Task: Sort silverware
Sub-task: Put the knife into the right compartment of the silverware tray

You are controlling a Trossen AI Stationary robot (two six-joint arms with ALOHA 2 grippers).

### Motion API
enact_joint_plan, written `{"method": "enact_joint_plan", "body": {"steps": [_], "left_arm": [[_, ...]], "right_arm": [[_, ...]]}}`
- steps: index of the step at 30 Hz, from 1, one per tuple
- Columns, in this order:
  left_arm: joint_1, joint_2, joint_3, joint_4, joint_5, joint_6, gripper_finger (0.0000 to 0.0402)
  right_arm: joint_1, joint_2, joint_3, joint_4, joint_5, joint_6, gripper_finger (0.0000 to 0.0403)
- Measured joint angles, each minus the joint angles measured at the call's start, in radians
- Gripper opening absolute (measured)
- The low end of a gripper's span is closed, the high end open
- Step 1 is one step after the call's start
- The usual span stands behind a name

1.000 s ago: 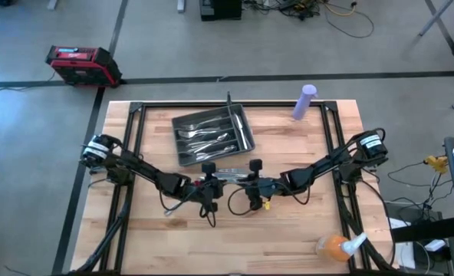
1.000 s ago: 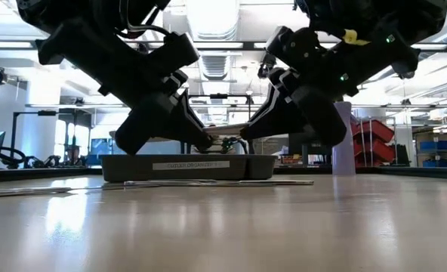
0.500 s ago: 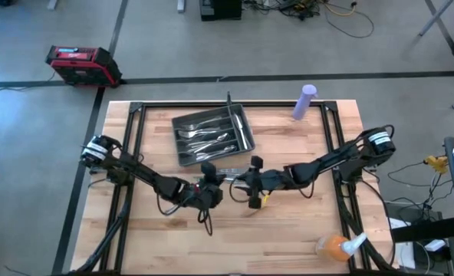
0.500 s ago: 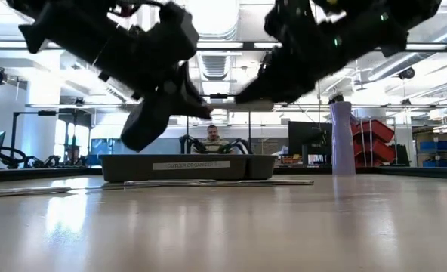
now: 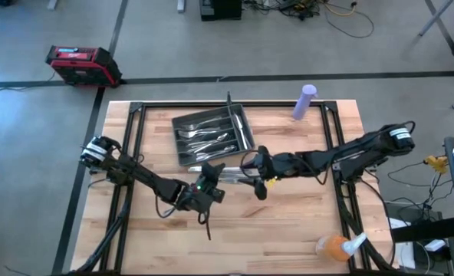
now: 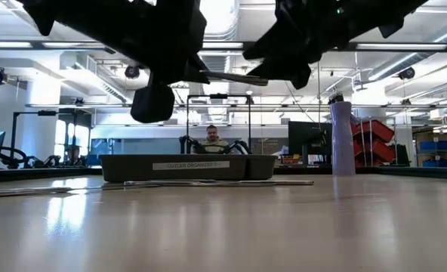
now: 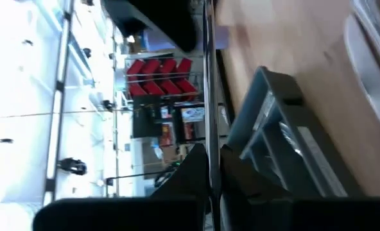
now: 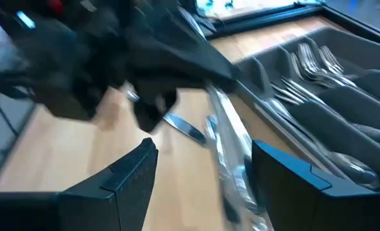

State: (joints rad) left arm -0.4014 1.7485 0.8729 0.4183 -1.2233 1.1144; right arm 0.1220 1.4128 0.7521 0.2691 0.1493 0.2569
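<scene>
Blurred loose silverware beside tray

The high camera looks straight down on the whole table and both arms. The low camera sits at table-top height at the near edge, facing level across to the tray and the room beyond. Each wrist camera looks close along its own arm's fingers toward the tray. All four views share the tray at the table's far middle.
</scene>
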Motion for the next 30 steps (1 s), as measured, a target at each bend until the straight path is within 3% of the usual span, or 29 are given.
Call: {"method": "enact_joint_plan", "body": {"steps": [6,20,24,30], "left_arm": [[-0.009,-0.002,0.0,0.118,0.008,0.121,0.0002],[-0.01,-0.003,0.0,0.144,0.033,0.138,0.0002],[-0.012,-0.003,0.0,0.144,0.038,0.138,0.0002],[-0.013,-0.003,0.0,0.143,0.038,0.138,0.0002]], "right_arm": [[-0.007,0.008,0.004,-0.017,0.004,-0.183,0.0216],[-0.015,0.01,0.008,-0.003,0.008,-0.169,0.0184],[-0.015,0.01,0.008,-0.003,0.008,-0.161,0.015],[-0.013,0.012,0.01,-0.002,-0.001,-0.154,0.006]]}}
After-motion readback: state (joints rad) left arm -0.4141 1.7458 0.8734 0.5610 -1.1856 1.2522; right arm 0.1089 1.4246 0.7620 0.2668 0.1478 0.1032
